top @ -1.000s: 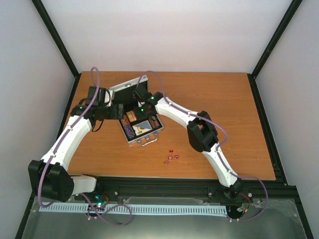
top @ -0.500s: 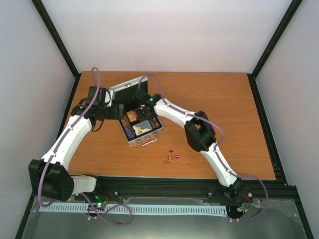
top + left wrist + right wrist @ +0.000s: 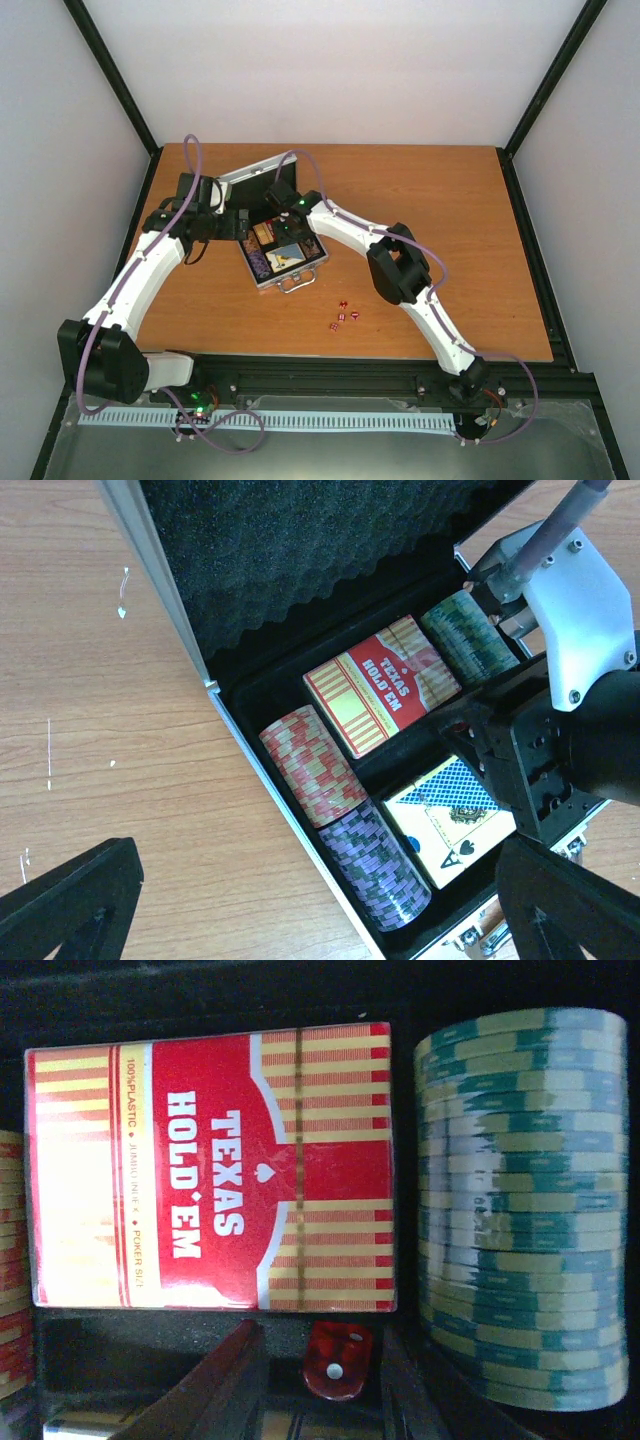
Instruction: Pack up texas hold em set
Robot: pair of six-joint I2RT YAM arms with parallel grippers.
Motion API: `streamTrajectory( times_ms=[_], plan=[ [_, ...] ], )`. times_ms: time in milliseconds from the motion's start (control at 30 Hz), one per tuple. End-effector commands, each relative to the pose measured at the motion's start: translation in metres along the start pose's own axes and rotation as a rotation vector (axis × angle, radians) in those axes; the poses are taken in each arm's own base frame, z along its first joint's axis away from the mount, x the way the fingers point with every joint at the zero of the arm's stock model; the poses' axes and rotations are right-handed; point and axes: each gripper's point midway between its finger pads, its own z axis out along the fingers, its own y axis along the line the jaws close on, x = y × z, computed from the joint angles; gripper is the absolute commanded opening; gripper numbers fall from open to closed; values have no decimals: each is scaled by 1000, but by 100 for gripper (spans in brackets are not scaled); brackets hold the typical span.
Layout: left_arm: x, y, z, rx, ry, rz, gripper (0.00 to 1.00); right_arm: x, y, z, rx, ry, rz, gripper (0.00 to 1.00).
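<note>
Several loose dice (image 3: 343, 316) sit on the table (image 3: 450, 220) in the top view, lower right of the open briefcase (image 3: 287, 281), well apart from it & nearer the right arm's base than the left's. Right gripper (image 3: 281, 214) is down inside the case, centre-left of frame; can't tell its jaw state from here. Left gripper (image 3: 238, 222) hangs just left of the case. Case long axis runs lower left to upper right, lid (image 3: 248, 182) propped up behind. Vs 1 s ago: right elbow has shifted a bit left & the gripper sits lower in the case; left arm, case & loose dice unchanged.

Left wrist: left gripper (image 3: 318, 848) spread wide, nothing held, case below it. Tray shows red deck (image 3: 382, 683), blue-yellow deck (image 3: 445, 810), red stack (image 3: 312, 765), purple stack (image 3: 385, 865), green stack (image 3: 468, 635). Right arm's wrist covers the right side of the tray, so no 4th stack visible.

Right wrist: right gripper (image 3: 322, 1345) parted, one die (image 3: 337, 1360) lying btwn the fingers (image 3: 215, 1390) w/ a gap each side, so prob not pinched. Die rests in the narrow slot at frame bottom, just below the red deck (image 3: 210, 1170), green stack (image 3: 520, 1200) to the right. Slot runs left-right in frame, same line as the jaw opening, so I'd judge the next move is a straight lift out, then a reach toward the lower-right dice
</note>
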Motion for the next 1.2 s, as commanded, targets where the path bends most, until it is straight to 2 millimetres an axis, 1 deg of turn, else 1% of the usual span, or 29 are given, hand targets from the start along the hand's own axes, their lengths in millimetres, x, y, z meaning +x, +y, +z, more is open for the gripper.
streamTrajectory(
  times_ms=[0, 133, 233, 267, 333, 367, 400, 500, 567, 633, 667, 767, 867, 1000, 1167],
  plan=[
    [-14, -2, -7, 12, -38, 14, 100, -10, -1, -15, 0, -27, -6, 35],
    [-14, -2, -6, 10, -36, 13, 100, -21, 4, -36, -18, -66, -14, 35],
    [-16, -2, -7, 11, -39, 13, 100, -28, 8, -59, -34, -95, -15, 36],
    [-17, -2, -7, 11, -41, 12, 100, -30, 10, -70, -37, -106, -16, 36],
    [-18, -2, -8, 11, -43, 12, 100, -27, 11, -85, -30, -110, -25, 37],
    [-18, -3, -8, 12, -44, 11, 100, -22, 12, -91, -24, -103, -30, 40],
    [-19, -3, -9, 12, -45, 11, 100, -16, 11, -95, -16, -90, -36, 43],
    [-19, -3, -8, 13, -43, 10, 100, 18, 1, -100, 37, -23, -54, 49],
    [-19, -3, -8, 13, -42, 6, 100, 44, -8, -106, 72, 18, -61, 53],
    [-19, -3, -9, 15, -44, 6, 100, 75, -18, -110, 91, 67, -52, 55],
    [-19, -3, -8, 13, -44, 6, 100, 90, -21, -114, 93, 87, -48, 58],
    [-18, -2, -8, 9, -43, 6, 100, 134, -32, -117, 101, 153, -30, 59],
    [-18, -1, -6, 4, -40, 9, 100, 168, -36, -117, 89, 200, -7, 59],
    [-17, -1, -4, 1, -32, 8, 100, 191, -36, -111, 89, 233, 6, 59],
    [-18, -2, -5, 9, -37, -3, 100, 205, -40, -98, 105, 265, 10, 57]
  ],
)
